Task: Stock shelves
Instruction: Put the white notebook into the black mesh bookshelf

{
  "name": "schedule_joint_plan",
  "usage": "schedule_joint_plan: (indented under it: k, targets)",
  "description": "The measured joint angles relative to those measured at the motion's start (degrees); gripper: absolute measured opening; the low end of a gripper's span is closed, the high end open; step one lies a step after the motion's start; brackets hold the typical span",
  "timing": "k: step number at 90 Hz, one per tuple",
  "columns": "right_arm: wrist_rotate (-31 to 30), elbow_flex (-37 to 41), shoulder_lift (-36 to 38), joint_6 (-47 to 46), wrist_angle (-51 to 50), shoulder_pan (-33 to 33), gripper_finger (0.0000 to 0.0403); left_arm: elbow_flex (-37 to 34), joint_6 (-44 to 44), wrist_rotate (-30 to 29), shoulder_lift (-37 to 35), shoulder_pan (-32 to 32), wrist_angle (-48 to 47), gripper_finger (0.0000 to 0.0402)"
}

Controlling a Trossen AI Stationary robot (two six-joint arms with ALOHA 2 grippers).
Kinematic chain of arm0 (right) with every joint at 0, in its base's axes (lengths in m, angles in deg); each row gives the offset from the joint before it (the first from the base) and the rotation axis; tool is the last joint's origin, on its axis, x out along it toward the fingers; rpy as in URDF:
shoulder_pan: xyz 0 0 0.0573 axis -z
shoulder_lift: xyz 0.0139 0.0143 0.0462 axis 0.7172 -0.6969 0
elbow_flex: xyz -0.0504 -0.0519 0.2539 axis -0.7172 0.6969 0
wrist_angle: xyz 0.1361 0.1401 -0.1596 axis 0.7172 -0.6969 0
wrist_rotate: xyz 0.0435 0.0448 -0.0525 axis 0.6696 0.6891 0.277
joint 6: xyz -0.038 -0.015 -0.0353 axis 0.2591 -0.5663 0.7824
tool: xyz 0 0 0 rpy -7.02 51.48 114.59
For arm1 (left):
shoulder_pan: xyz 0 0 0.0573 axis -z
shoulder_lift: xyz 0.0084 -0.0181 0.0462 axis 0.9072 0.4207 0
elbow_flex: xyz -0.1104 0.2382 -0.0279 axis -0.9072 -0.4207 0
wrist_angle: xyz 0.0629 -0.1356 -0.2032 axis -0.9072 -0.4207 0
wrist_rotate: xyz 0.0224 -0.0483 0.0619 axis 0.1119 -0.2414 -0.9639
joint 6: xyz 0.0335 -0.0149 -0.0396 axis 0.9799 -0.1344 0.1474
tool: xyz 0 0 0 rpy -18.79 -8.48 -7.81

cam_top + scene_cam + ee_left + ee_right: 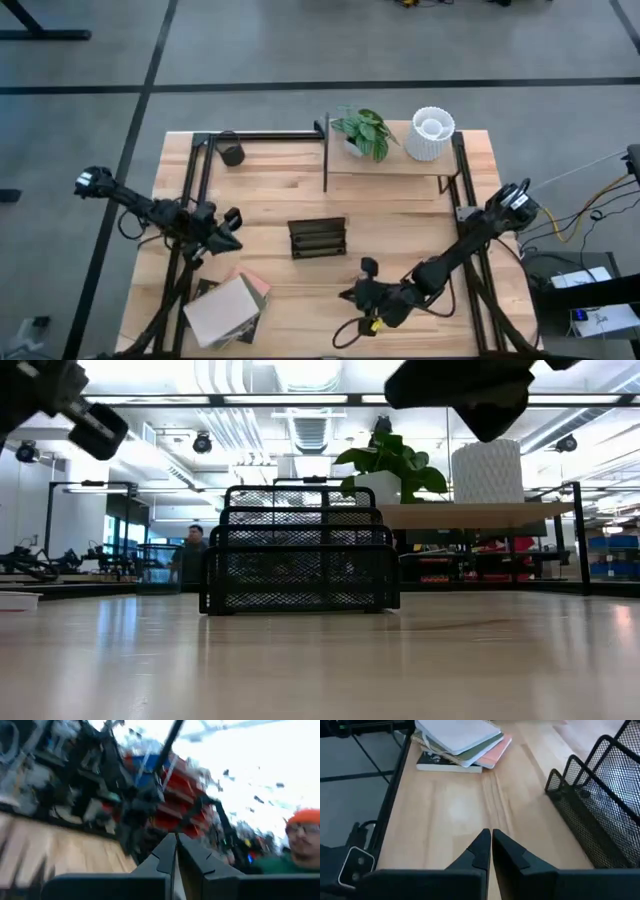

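Note:
The shelves (385, 168), a black metal frame with a pale board, stand at the table's far right. On the board sit a potted green plant (362, 132) and a white ribbed vase (431, 133); the low view shows the board (470, 513) raised above the table. A stack of books (228, 305) lies near the front left corner. My left gripper (232, 232) hovers shut, left of the middle, above the table. My right gripper (352, 293) is shut near the front edge and points toward the books (460, 742).
A black mesh rack (317, 238) stands at the table's middle, between the two grippers. A small black cup (232, 152) sits at the far left. Black frame bars run along the left and right sides. A person (190, 555) is in the room behind the table.

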Motion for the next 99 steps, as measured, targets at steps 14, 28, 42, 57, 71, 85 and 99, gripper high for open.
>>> schedule_joint_plan:
  k: [14,28,42,57,71,85,99]
  targets:
    - [0.0,-0.7,-0.4,0.0,-0.1,0.1,0.0,0.0,-5.8,-0.4,2.6,3.9,-3.1,0.0001]
    - [0.0,-0.8,-0.4,0.0,0.2,0.7,0.0,1.4,-10.3,-1.4,6.5,7.5,-6.8,0.0]
    - [-0.1,-0.8,-0.5,-1.8,0.2,1.4,0.0,9.4,-16.0,-6.0,10.7,11.5,-23.6,0.0]
    - [-0.2,-0.8,-1.3,-1.9,0.5,3.0,0.0,21.4,-28.1,-11.4,16.7,14.9,-51.5,0.0]
    - [-0.2,-0.8,-3.3,2.4,3.4,5.2,0.0,29.9,-34.6,-10.8,22.1,16.3,-64.6,0.0]
    - [-0.1,-0.8,-5.4,8.7,9.4,7.8,0.0,36.9,-37.8,-8.8,25.7,16.4,-71.4,0.0]
    - [0.5,-0.8,-6.5,12.3,14.3,9.0,0.0,41.6,-45.7,-7.2,28.8,16.4,-82.5,0.0]
